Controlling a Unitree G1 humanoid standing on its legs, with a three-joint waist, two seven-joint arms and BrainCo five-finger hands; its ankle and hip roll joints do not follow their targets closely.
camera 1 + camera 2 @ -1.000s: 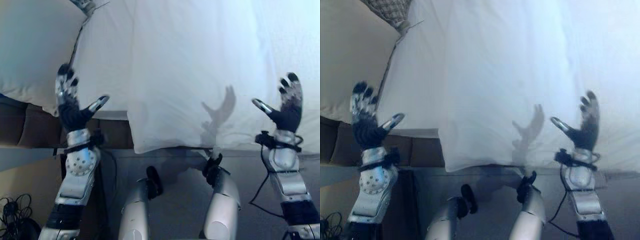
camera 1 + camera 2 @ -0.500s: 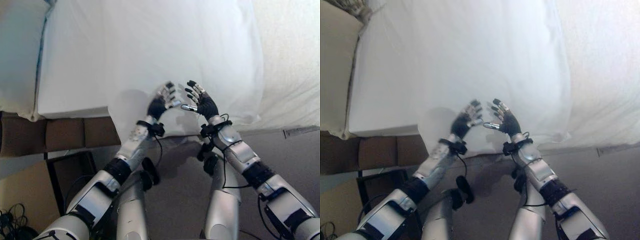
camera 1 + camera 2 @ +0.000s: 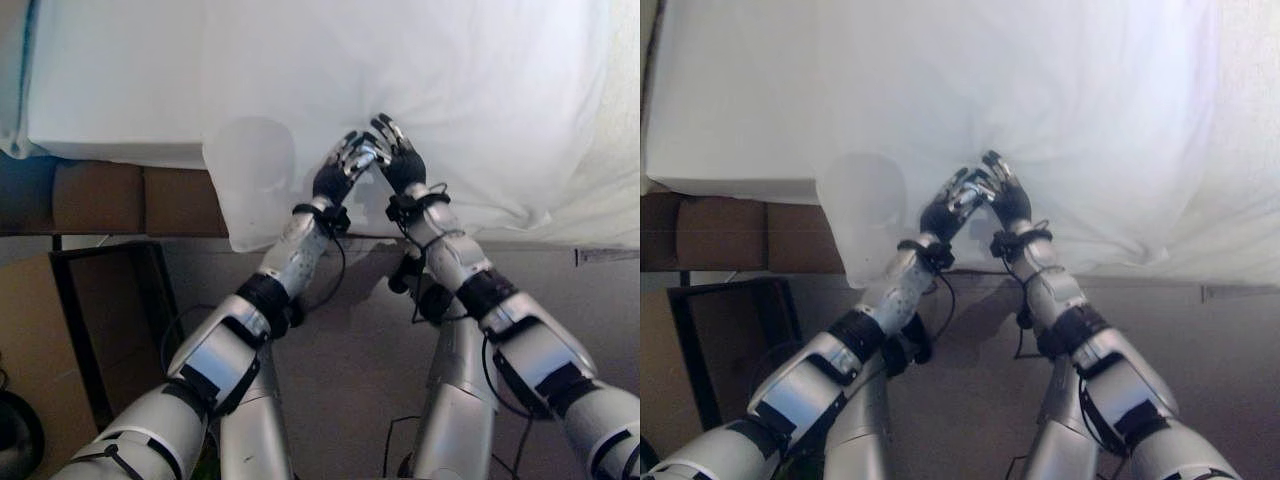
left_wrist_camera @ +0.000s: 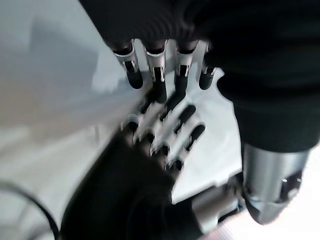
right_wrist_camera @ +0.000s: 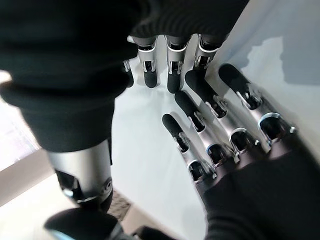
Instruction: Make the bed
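Both hands are held together, fingertips nearly meeting, at the near edge of the white duvet [image 3: 420, 90], just above where its hem hangs over the side of the bed. The left hand [image 3: 340, 172] and the right hand [image 3: 400, 160] are seen with fingers straight and spread; nothing is pinched between them. In the left wrist view the left hand's fingers [image 4: 155, 75] are extended toward the cloth, with the right hand opposite them; in the right wrist view the right hand's fingers [image 5: 170, 70] are likewise released. No fabric is grasped by either hand.

The duvet is spread over most of the mattress [image 3: 110, 90], whose near left part lies bare beside it. A flap of the duvet's corner [image 3: 250, 190] droops past the mattress edge over the brown bed base [image 3: 100, 195]. Faint creases radiate from the spot in front of the hands.

Judgement on the step: a grip on the hem appears to be in preparation. The fingers are best lowered onto the cloth first, then closed with the thumb beneath a fold, so that one layer only is gathered. The hands are then best parted sideways along the edge, keeping tension even, so that the drooping corner is drawn square and the creases are flattened.

No brand, label or legible writing is found on the bedding or the base.
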